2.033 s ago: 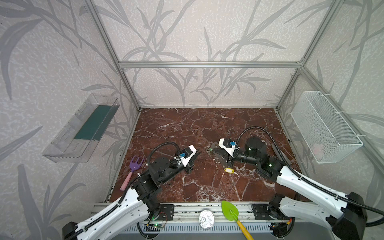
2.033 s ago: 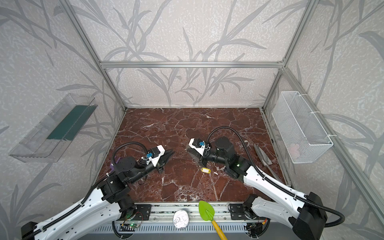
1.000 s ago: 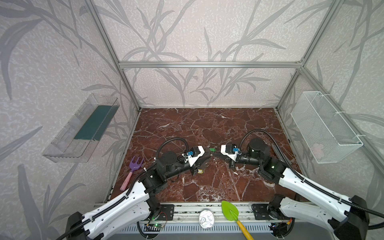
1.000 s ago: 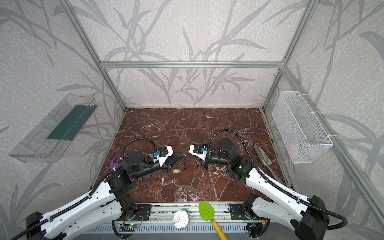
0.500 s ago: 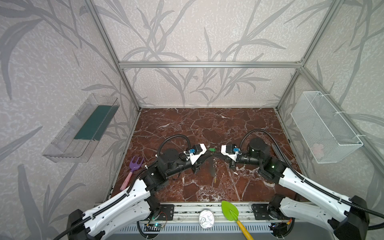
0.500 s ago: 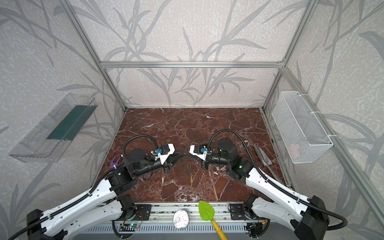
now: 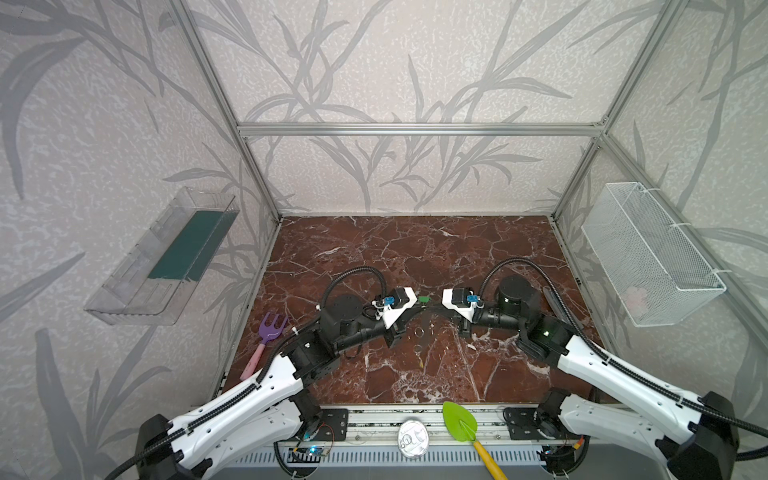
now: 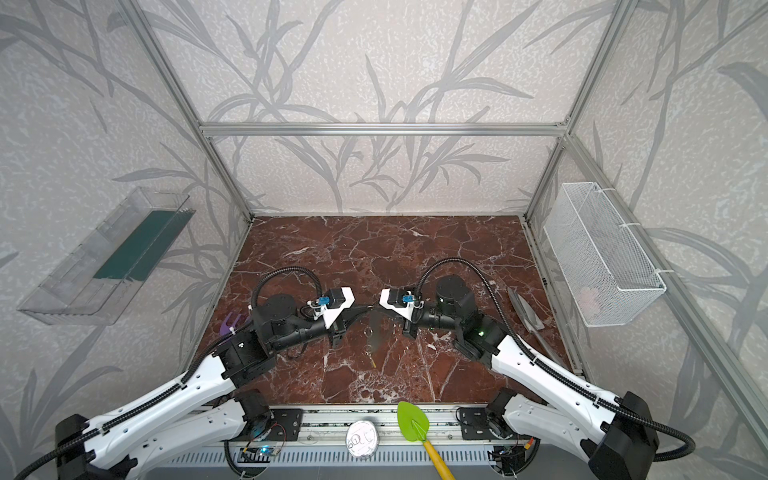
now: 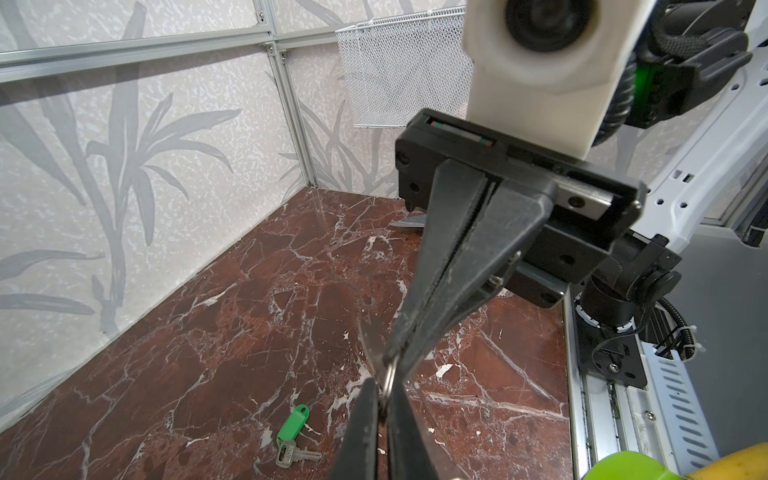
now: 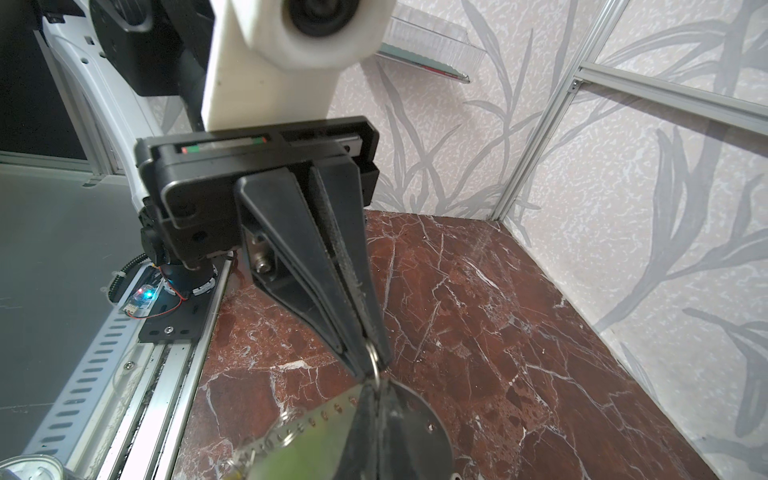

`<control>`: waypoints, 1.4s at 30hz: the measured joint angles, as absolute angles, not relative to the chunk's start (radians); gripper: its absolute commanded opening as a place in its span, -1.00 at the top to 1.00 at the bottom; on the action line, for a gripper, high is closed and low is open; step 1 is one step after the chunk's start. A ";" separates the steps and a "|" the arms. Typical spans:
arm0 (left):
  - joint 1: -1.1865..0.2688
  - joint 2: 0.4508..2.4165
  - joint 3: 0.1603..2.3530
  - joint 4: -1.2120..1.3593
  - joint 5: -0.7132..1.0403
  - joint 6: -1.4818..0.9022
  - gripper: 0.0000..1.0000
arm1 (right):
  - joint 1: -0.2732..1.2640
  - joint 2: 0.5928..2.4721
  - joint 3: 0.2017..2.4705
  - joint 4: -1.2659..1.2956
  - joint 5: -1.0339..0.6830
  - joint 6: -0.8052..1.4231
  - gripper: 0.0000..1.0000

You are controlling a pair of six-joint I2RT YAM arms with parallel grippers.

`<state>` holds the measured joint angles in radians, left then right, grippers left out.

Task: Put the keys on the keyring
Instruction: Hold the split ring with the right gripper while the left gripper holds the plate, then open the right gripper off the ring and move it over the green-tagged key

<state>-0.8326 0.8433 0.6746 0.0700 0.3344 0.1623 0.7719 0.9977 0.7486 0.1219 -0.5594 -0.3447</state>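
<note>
Red marble counter [image 7: 415, 257], a purple toy fork [image 7: 272, 328] at its left edge. Both tools meet tip to tip, jaws closed: the right tool [image 10: 376, 390] grips the keyring [image 10: 324, 419], the left tool [image 9: 383, 386] pinches a split ring [image 10: 373, 357]. The yellow-tagged key [image 7: 420, 364] apparently dangles below; the green-tagged key [image 9: 293, 424] lies on the marble.

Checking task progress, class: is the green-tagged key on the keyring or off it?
Off. The green-tagged key lies alone on the marble tabletop, apart from the keyring held above.
</note>
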 measured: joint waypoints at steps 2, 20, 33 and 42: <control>-0.833 0.844 0.675 0.068 0.334 0.164 1.00 | 0.772 0.998 0.749 0.122 -0.558 -0.345 1.00; -0.863 0.853 0.665 0.104 0.005 0.155 1.00 | 0.774 0.974 0.731 0.137 -0.258 -0.239 0.30; -0.942 0.929 0.665 0.113 -0.311 0.112 1.00 | 0.773 1.065 0.731 0.127 -0.148 -0.079 0.29; -0.949 0.910 0.665 0.120 -0.453 0.057 1.00 | 0.773 1.198 0.669 0.131 -0.079 0.065 0.35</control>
<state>-0.9489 0.9100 0.6647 0.1200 -0.4530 0.0574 0.7727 1.1980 0.6693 0.1307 -0.0788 0.0650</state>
